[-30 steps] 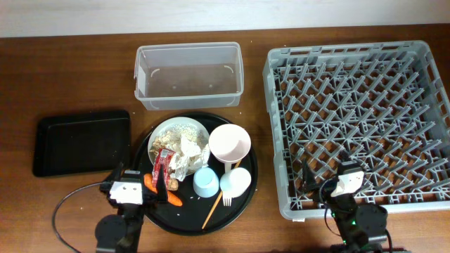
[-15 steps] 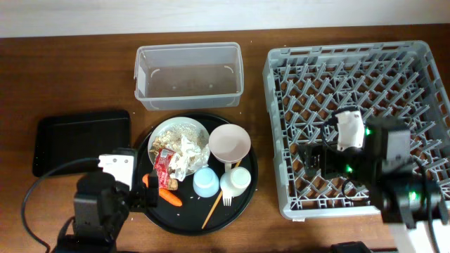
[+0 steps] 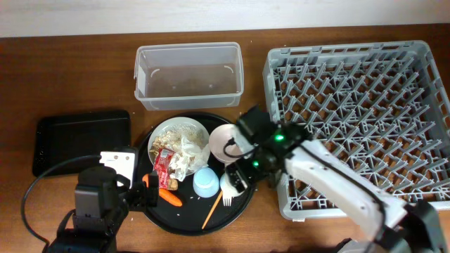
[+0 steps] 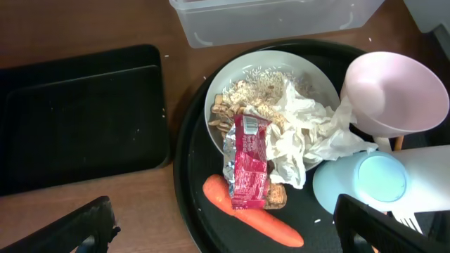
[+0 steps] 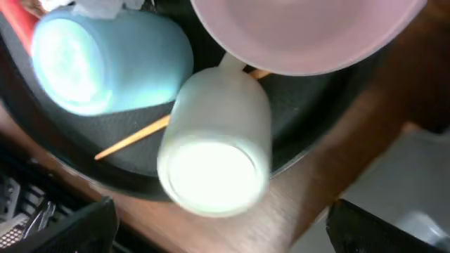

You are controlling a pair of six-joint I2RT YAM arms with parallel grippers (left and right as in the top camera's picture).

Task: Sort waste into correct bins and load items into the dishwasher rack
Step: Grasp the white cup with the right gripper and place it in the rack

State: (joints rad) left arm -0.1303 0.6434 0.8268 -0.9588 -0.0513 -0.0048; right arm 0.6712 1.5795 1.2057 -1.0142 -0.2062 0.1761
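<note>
On the white plate (image 3: 169, 130) lie rice, crumpled tissues (image 4: 302, 133) and a red wrapper (image 4: 247, 161). The carrot (image 4: 253, 216) lies on the round tray between the fingers of my open left gripper (image 4: 225, 232) (image 3: 149, 193), which hovers above it. My open right gripper (image 3: 242, 172) hangs over the white cup (image 5: 214, 151), which stands upside down below the pink bowl (image 5: 302, 31). The blue cup (image 5: 105, 60) stands beside it. The chopstick (image 3: 211, 209) and fork (image 3: 226, 200) lie on the tray front. The rack (image 3: 365, 105) stands at right.
The large round black tray (image 3: 242, 204) holds all the dishes and waste. The clear tub (image 3: 188, 76) stands behind it and the shallow black tray (image 3: 81, 140) to its left. My right arm reaches across the rack's near left corner.
My right arm has swung left from over the rack to the round tray, above the white cup. My left arm has risen and shifted slightly left, still by the carrot.
</note>
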